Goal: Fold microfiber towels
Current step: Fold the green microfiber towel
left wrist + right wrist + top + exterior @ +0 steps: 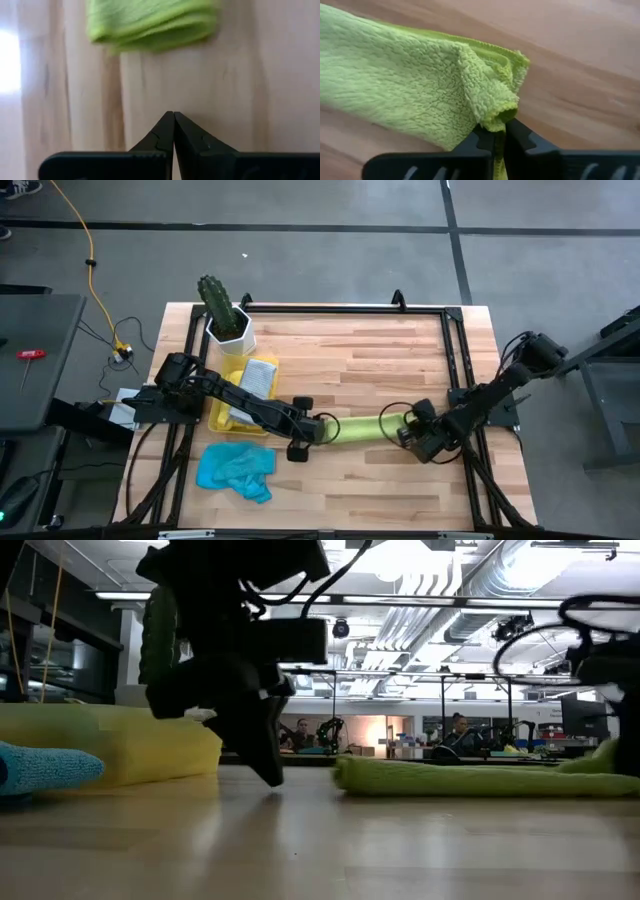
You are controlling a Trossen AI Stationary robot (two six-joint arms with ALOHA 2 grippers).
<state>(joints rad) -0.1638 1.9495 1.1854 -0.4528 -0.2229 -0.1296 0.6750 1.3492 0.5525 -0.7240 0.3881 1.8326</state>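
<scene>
I am seeing the yellow tray [222, 416] lying at the table's left side, just in front of the white pot [231, 332] with its cactus [216, 300], and it is holding a grey towel [254, 379] along its length. The light blue towel [236, 470] is lying crumpled nearer the front edge, apart from the tray. My left gripper [303, 450] is sitting low over the wood with its fingers [162, 136] pressed together on nothing, just short of the left end of the lime green towel [362, 427]. That towel is lying folded into a long band near the table's middle, its long axis running left to right across the boards, slightly bowed. My right gripper [404, 431] is pinching the towel's right end, jaws closed on a bunched corner of the cloth [490, 95]. The table [400, 360] is showing bare wood behind the towel up to the black frame [340, 307], and more open wood in front of it toward the near edge
</scene>
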